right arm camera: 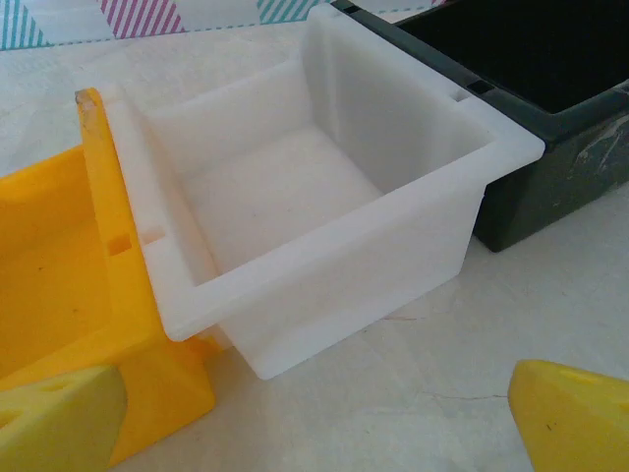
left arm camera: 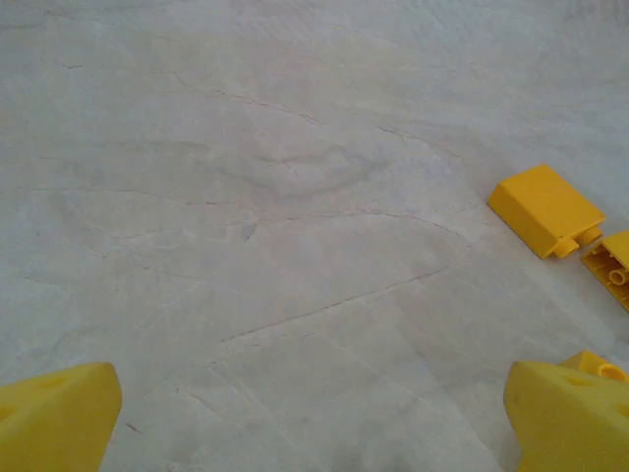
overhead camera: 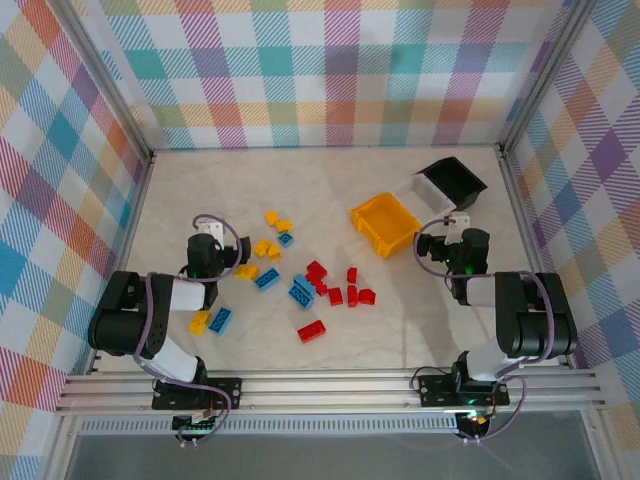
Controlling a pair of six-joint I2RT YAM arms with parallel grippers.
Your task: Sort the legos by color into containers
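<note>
Left gripper (left arm camera: 314,423): fingers spread wide, holding nothing, low over table (left arm camera: 246,197) just beside the legos (overhead camera: 300,290) scattered mid-table. Right gripper (right arm camera: 314,423): equally wide, empty, facing white bin (right arm camera: 295,197), flanked by yellow bin (right arm camera: 49,285) and black bin (right arm camera: 550,157).

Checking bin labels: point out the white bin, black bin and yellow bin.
white bin (right arm camera: 364,295), right wrist view, front outer wall.
black bin (right arm camera: 550,172), right wrist view, near outer wall.
yellow bin (right arm camera: 49,285), right wrist view, bare inside surface.
</note>
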